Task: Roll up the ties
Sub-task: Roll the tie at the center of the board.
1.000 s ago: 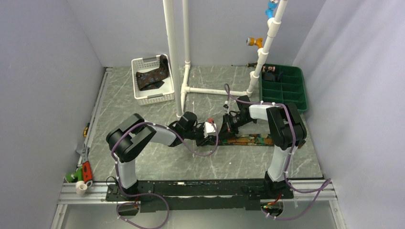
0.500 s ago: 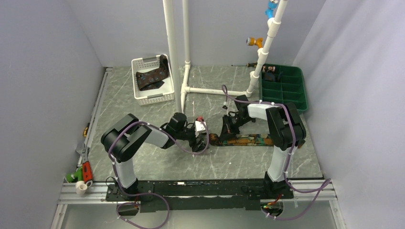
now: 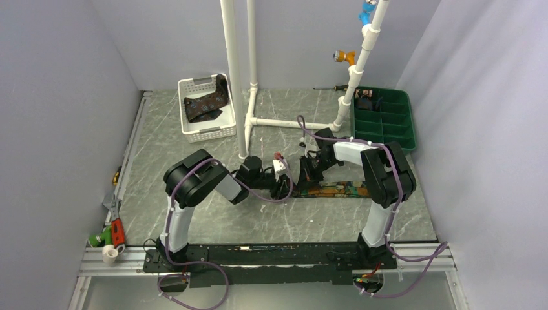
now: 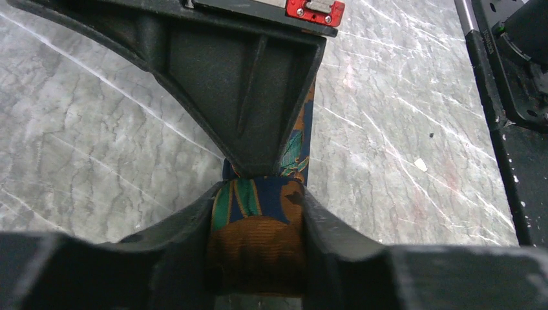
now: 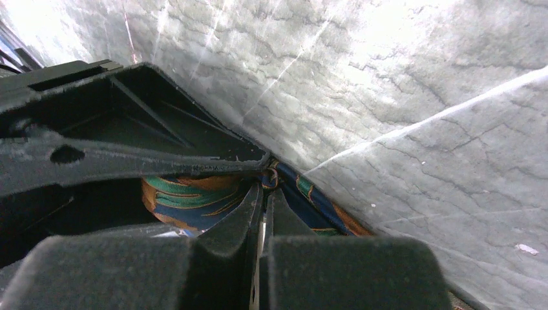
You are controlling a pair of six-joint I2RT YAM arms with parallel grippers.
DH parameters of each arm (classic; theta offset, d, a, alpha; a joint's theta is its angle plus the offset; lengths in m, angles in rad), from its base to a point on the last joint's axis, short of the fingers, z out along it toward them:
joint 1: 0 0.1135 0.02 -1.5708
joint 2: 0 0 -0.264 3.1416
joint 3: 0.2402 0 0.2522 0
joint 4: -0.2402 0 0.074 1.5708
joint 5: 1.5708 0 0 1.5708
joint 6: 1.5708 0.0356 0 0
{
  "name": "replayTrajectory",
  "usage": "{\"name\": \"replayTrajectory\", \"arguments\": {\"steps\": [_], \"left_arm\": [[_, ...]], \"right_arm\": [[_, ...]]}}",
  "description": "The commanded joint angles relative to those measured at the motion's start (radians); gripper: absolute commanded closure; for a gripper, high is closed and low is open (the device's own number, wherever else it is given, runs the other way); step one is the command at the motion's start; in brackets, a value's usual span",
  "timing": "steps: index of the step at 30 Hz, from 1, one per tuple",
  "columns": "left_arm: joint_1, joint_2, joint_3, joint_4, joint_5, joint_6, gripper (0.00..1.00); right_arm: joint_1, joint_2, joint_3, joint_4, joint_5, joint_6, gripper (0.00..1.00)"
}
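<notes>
An orange, teal and navy tie (image 3: 336, 190) lies flat along the table, with its left end rolled up. My left gripper (image 3: 283, 185) is shut on that roll (image 4: 258, 239), which sits squeezed between both fingers. My right gripper (image 3: 304, 175) is shut, its fingertips (image 5: 263, 194) pressed together at the spot where the roll meets the flat part of the tie (image 5: 310, 194). Its black finger also shows in the left wrist view (image 4: 245, 90), standing just behind the roll. A second dark tie (image 3: 207, 103) with pale motifs lies in the white basket (image 3: 205, 134).
White pipe frame uprights (image 3: 234, 77) stand just behind the grippers. A green compartment tray (image 3: 382, 121) sits at the back right. Pliers and small tools (image 3: 114, 226) lie at the left edge. The black base rail (image 3: 271, 255) runs along the front.
My left gripper drew back to the left, then came right again onto the rolled end of the tie, and its elbow rose. My right gripper barely moved.
</notes>
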Motion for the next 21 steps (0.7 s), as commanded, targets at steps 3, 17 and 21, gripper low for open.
{"name": "replayTrajectory", "arguments": {"steps": [3,17,21], "left_arm": [[-0.027,-0.052,-0.008,-0.238,-0.069,0.210,0.72],[-0.085,-0.124,0.073,-0.777,-0.255,0.581,0.74],[-0.087,-0.116,0.088,-0.811,-0.243,0.602,0.73]], "right_arm": [[0.001,0.022,-0.030,0.004,0.213,-0.065,1.00],[-0.146,-0.162,-0.045,-0.069,-0.233,0.021,0.41],[-0.086,-0.154,-0.066,0.023,-0.229,0.075,0.40]]}}
